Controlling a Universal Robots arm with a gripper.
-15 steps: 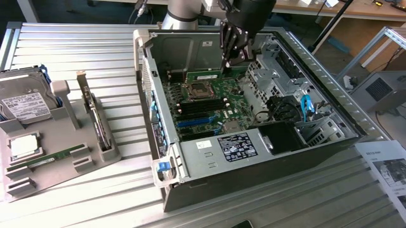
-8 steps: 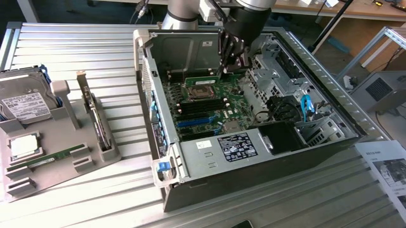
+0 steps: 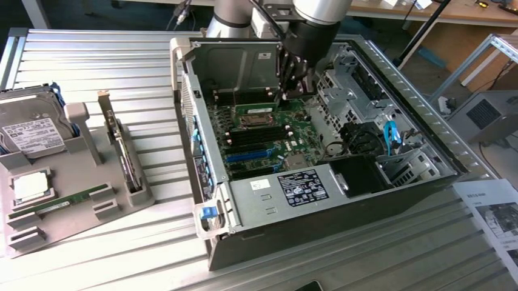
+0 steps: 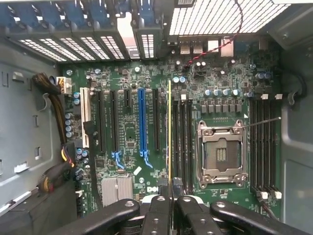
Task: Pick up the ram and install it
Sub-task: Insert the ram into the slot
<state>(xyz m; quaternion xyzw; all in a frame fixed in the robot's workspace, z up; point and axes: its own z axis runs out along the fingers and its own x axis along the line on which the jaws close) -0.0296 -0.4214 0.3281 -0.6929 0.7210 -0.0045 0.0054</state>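
In the middle of a ribbed, silvery metal table (image 3: 97, 60): an open computer case (image 3: 324, 236), lying on its side, with the green motherboard (image 3: 299, 130) facing up. Inside the case, above the motherboard: fingers (image 4: 156, 215) clamped together on the ram (image 4: 169, 132), held edge-on, parallel to the dark memory slots (image 4: 183, 142), just beside them and near the empty CPU socket (image 4: 220, 154). Impossible to tell whether touching a slot or not.

Outside the case, toward the exterior view's left, on the same table: a grey holder (image 3: 81, 221) carrying a hard drive (image 3: 33, 130), a square silvery CPU chip (image 3: 33, 185), a second ram stick (image 3: 60, 202) standing on its long edge, and an upright expansion card (image 3: 121, 151). Toward the exterior view's right of the case: a printed paper sheet (image 3: 494, 212). Behind the case, beyond the table: a wooden bench (image 3: 461, 12) and a grey box (image 3: 486, 115).
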